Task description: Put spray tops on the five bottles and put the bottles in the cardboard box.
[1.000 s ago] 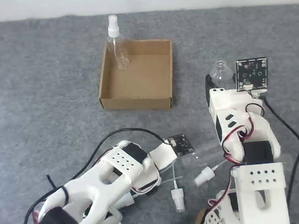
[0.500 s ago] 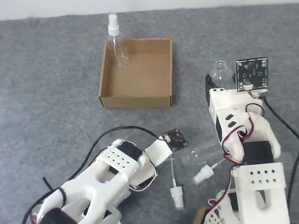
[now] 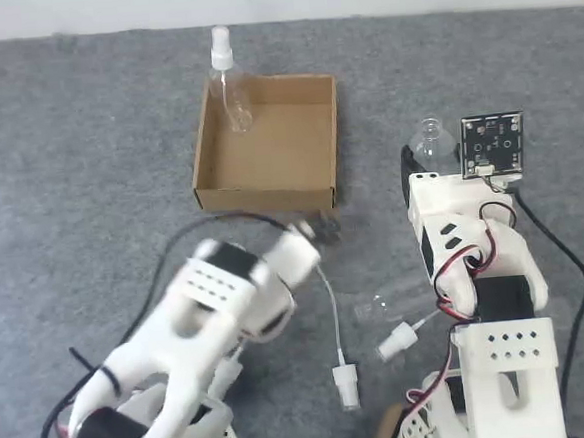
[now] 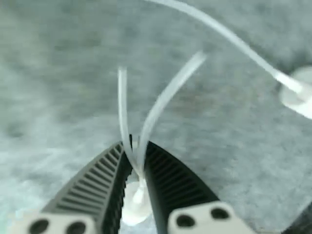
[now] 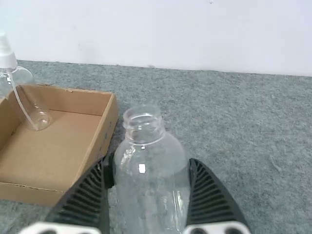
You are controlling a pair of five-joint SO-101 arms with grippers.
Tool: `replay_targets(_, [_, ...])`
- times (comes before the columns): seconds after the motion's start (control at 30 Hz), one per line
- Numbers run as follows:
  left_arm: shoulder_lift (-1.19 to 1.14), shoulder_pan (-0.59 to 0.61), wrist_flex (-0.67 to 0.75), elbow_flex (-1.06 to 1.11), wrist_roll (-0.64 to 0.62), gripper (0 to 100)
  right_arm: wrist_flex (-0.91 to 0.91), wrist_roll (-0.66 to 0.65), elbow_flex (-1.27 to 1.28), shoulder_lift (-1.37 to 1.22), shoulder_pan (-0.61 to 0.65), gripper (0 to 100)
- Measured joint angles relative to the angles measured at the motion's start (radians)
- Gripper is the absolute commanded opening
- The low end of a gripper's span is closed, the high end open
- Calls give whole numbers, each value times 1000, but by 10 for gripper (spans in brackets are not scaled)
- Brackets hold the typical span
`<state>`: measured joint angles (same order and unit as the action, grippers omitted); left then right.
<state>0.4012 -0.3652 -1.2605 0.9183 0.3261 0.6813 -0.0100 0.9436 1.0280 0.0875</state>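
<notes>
Left jaws clamped on a white plastic spray top (image 4: 133,206) with clear tube, just in front of the brown cardboard box (image 3: 266,197); right jaws clamped on a clear uncapped plastic bottle (image 5: 143,130) right of it.

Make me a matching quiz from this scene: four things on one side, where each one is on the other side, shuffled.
1 capped bottle
2 open bottle
3 loose spray top
4 held spray top

A in the right gripper
B in the left gripper
C leaning in a corner of the cardboard box
D lying on the carpet

Pairs: 1-C, 2-A, 3-D, 4-B
</notes>
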Motion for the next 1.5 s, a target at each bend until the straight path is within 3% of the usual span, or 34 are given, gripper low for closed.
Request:
replay_targets(0.4, [-2, 448, -14, -120, 89, 9, 0, 0, 0, 0, 0, 9])
replay_targets(0.67, [-2, 752, 86, -120, 170, 9, 0, 0, 0, 0, 0, 9])
replay_targets(1.03, [-2, 1063, 187, -120, 170, 13, 0, 0, 0, 0, 0, 9])
replay_targets(1.23, [-2, 1197, 252, -120, 23, 13, 0, 0, 0, 0, 2, 9])
replay_targets(1.33, [-2, 1264, 299, -120, -28, 72, 0, 0, 0, 0, 6, 9])
replay_targets(1.5, [-2, 1378, 330, -120, -118, 304, 0, 0, 0, 0, 21, 9])
